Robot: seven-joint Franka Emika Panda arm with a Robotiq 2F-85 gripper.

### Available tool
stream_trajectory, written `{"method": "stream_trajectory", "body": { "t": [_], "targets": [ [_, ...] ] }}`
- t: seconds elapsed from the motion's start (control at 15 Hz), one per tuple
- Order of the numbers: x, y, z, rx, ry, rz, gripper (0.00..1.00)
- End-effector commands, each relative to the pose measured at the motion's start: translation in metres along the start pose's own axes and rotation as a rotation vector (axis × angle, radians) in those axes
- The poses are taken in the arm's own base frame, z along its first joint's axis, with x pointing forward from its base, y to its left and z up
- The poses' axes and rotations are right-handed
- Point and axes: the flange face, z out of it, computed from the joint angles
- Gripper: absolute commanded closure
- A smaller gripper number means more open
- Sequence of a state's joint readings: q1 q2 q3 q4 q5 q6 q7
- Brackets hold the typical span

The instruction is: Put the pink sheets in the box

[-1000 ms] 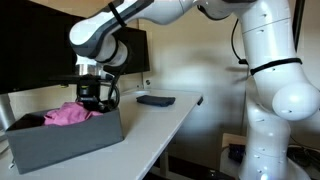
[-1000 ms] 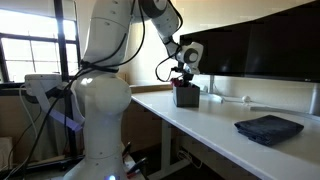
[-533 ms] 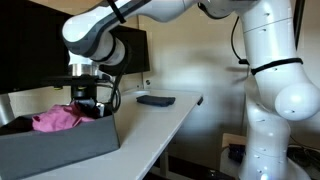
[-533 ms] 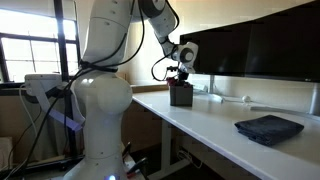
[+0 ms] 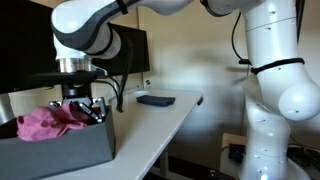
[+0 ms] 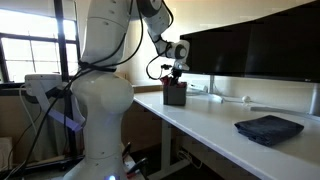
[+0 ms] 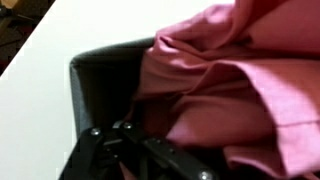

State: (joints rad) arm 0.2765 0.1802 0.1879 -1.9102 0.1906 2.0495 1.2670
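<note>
No readable text, label or number in any view, box (image 5: 60, 150) plain grey, pink sheets (image 5: 42, 123) unprinted, white robot arm (image 5: 272, 95) seemingly unmarked though blurred, monitor (image 6: 262, 50) dark

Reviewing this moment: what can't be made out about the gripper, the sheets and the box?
- Gripper grip: in an exterior view its fingertips are lost among the pink sheets and the box rim. In the wrist view they are blurred and cut off by the bottom edge.
- Box floor: the sheets cover it in the wrist view.
- Sheets in an exterior view: hidden by the box wall, too small.
</note>
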Motion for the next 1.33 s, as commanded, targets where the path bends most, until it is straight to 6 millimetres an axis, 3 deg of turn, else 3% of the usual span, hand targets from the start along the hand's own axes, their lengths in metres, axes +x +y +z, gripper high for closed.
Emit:
{"method": "stream_trajectory", "body": {
  "t": [0.0,0.53,1.0,1.27],
  "targets": [
    [-0.017,-0.001,-0.023,0.001,0.054,-0.065,0.00],
    [-0.031,-0.013,-0.064,0.074,0.153,-0.122,0.00],
    [-0.100,-0.028,-0.111,0.121,0.281,-0.291,0.00],
    [-0.137,-0.031,-0.116,0.120,0.278,-0.357,0.00]
  ]
}}
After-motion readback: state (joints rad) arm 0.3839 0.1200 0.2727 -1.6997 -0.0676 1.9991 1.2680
